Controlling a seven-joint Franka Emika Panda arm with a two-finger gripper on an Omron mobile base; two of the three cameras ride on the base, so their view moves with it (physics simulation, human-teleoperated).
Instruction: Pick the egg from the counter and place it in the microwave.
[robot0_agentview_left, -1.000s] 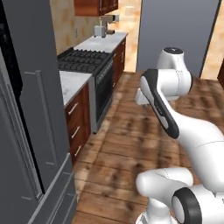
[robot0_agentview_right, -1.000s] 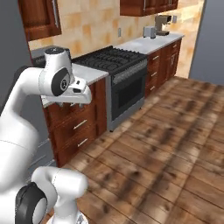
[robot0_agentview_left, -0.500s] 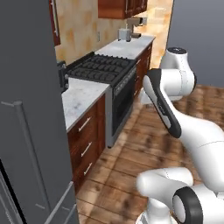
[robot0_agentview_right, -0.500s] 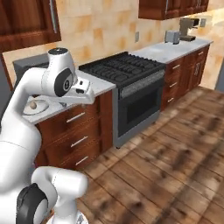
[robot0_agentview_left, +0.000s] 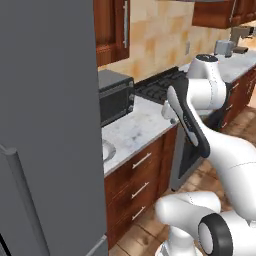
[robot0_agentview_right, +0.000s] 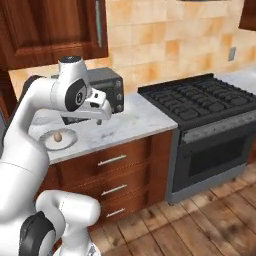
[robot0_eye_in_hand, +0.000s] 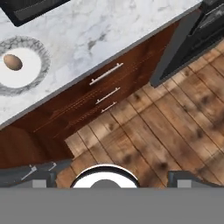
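The tan egg (robot0_agentview_right: 58, 136) (robot0_eye_in_hand: 13, 62) lies on a small white plate (robot0_agentview_right: 70, 141) (robot0_eye_in_hand: 30, 72) at the left end of the white marble counter (robot0_agentview_right: 132, 121) (robot0_eye_in_hand: 109, 30). My gripper (robot0_agentview_right: 98, 120) (robot0_eye_in_hand: 113, 176) hangs over the floor in front of the counter, to the right of the plate and above it, apart from the egg. Its fingertips stand wide apart with nothing between them, so it is open. The dark grey microwave is in view.
A dark grey boxy microwave (robot0_agentview_right: 102, 90) (robot0_agentview_left: 116, 97) sits at the back of the counter behind the plate. A black stove (robot0_agentview_right: 200, 100) adjoins the counter on the right. A tall grey fridge (robot0_agentview_left: 47, 125) stands at the left. Wood drawers (robot0_eye_in_hand: 105, 94) lie below the slab.
The whole picture has shifted as the base drove: the counter section with the plate, the egg and the dark microwave has come close. The arm keeps its pose.
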